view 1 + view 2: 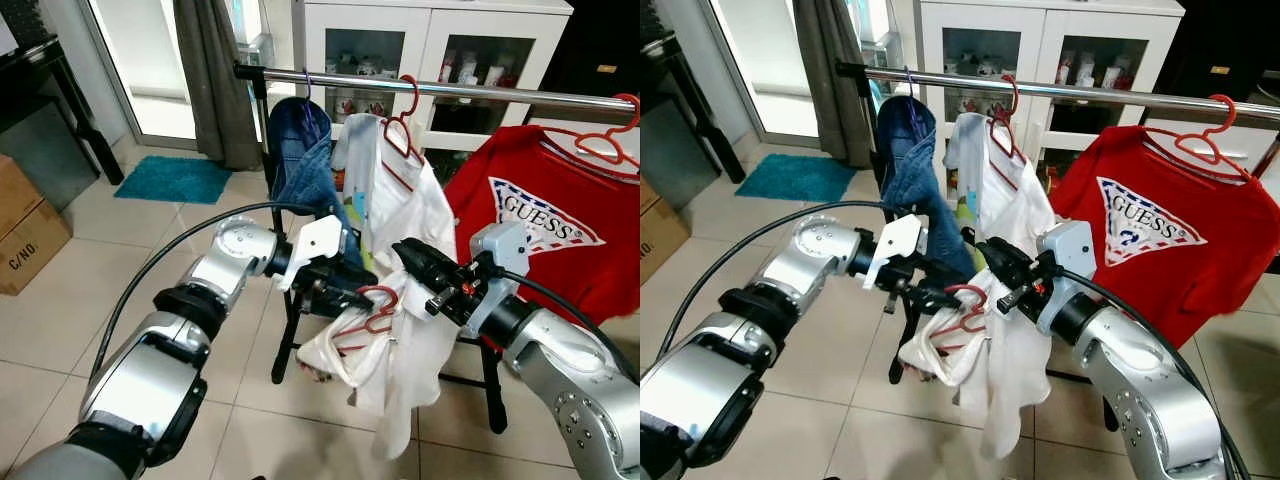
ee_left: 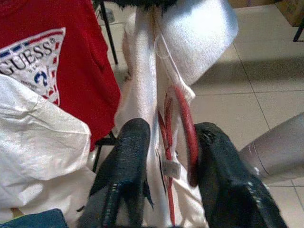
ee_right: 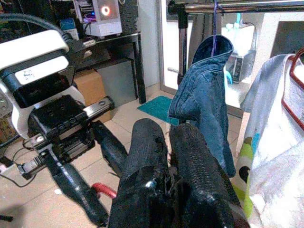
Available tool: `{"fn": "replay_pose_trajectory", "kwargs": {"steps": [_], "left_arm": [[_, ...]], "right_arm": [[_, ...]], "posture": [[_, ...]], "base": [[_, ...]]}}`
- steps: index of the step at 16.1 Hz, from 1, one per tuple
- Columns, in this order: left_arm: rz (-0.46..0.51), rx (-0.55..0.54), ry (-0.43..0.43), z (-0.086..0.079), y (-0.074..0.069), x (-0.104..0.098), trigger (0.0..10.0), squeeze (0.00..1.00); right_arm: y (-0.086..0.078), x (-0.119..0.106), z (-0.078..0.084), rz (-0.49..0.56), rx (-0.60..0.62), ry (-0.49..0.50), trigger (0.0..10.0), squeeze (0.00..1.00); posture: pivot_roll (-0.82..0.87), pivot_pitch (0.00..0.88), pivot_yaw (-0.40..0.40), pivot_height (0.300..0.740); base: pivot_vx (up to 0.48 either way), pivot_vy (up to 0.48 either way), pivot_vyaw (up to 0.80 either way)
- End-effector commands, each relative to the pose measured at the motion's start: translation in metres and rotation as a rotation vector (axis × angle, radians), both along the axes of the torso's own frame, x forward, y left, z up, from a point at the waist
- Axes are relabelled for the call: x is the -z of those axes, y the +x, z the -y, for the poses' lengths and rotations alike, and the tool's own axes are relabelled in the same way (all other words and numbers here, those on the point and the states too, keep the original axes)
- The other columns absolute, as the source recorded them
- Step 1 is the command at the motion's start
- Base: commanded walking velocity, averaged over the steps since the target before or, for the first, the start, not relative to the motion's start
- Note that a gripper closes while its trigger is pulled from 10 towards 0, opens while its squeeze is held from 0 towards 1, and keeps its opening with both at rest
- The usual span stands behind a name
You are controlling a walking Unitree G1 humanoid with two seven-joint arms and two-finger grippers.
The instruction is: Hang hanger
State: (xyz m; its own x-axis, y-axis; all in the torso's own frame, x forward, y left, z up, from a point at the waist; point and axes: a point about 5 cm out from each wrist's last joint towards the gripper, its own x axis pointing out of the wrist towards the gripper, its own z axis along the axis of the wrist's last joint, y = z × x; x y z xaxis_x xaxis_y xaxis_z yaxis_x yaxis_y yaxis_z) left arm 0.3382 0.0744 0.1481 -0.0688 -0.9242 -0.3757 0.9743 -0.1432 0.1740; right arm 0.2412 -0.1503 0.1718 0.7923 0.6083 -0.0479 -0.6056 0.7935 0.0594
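A red hanger [image 1: 372, 310] carrying a white garment [image 1: 400, 370] hangs low in front of the clothes rack, well below the chrome rail [image 1: 450, 88]. My left gripper [image 1: 345, 295] is open around this hanger's hook; in the left wrist view the red wire [image 2: 183, 118] runs between the black fingers [image 2: 126, 161]. My right gripper [image 1: 405, 250] hovers just above and to the right of the hanger, shut on the white garment. On the rail hang a denim garment [image 1: 310, 170], a white shirt [image 1: 400, 190] on a red hanger, and a red GUESS T-shirt [image 1: 540, 220].
The rack's black legs [image 1: 285, 340] stand on the tiled floor. Behind the rail is a white glass-door cabinet [image 1: 430, 40]. A cardboard box [image 1: 25, 225], a black table, a teal mat [image 1: 175, 178] and a grey curtain [image 1: 210, 70] lie to the left.
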Motion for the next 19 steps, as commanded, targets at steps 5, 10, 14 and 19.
{"fn": "replay_pose_trajectory", "kwargs": {"steps": [5,10,14,19], "left_arm": [[0.017,-0.019,0.01,0.001,0.003,0.0,0.0,0.0],[0.011,0.01,-0.007,-0.003,0.002,-0.003,0.0,0.0],[0.015,0.061,0.026,-0.007,-0.001,-0.003,0.0,0.0],[0.031,0.053,0.036,-0.015,0.003,-0.013,0.0,0.0]], "right_arm": [[-0.003,-0.01,-0.002,0.037,-0.028,0.001,10.0,0.0],[-0.003,-0.01,-0.001,0.033,-0.03,-0.001,10.0,0.0],[-0.003,-0.008,-0.001,0.027,-0.029,-0.002,10.0,0.0],[0.0,0.002,0.006,-0.022,0.02,0.0,10.0,1.0]], "posture": [[-0.21,0.0,0.048,0.74],[-0.21,0.0,0.047,0.74],[-0.21,0.0,0.046,0.74],[-0.2,0.0,0.039,0.74]], "base": [[0.0,0.0,0.0],[0.0,0.0,0.0],[0.0,0.0,0.0],[0.0,0.0,0.0]]}}
